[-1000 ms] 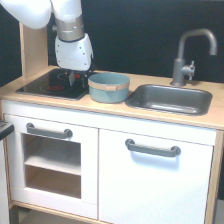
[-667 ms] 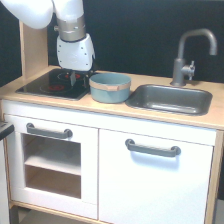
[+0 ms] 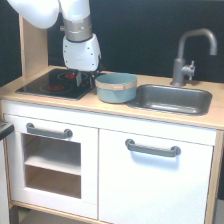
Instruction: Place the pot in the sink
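The light blue-teal pot (image 3: 116, 87) with its tan band stands upright on the wooden countertop, between the black stovetop and the sink (image 3: 172, 99). The sink is a grey metal basin just to the exterior view's right of the pot. My gripper (image 3: 84, 79) hangs below the white arm at the pot's left side, over the stovetop's right edge. Its dark fingers are close to the pot's rim, but I cannot make out whether they touch it or how far apart they stand.
A black stovetop (image 3: 55, 83) with red rings lies at the exterior view's left. A grey faucet (image 3: 191, 55) rises behind the sink. A wooden side panel (image 3: 32, 47) stands at the back left. White cabinet doors with grey handles sit below the countertop.
The arm has shifted slightly toward the exterior view's right, with the gripper staying close to the pot's left side. The pot has shifted slightly the same way, toward the sink.
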Controlling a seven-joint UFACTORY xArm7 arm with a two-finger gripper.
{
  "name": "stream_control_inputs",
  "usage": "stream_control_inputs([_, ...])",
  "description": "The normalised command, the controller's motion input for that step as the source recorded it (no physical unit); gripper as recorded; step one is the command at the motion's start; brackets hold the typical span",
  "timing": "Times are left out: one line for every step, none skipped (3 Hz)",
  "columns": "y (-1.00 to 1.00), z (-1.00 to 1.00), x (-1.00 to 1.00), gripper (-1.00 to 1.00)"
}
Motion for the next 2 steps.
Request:
stream_control_inputs([-0.11,-0.91,0.04,0.68])
stream_control_inputs([0.05,-1.00,0.00,0.31])
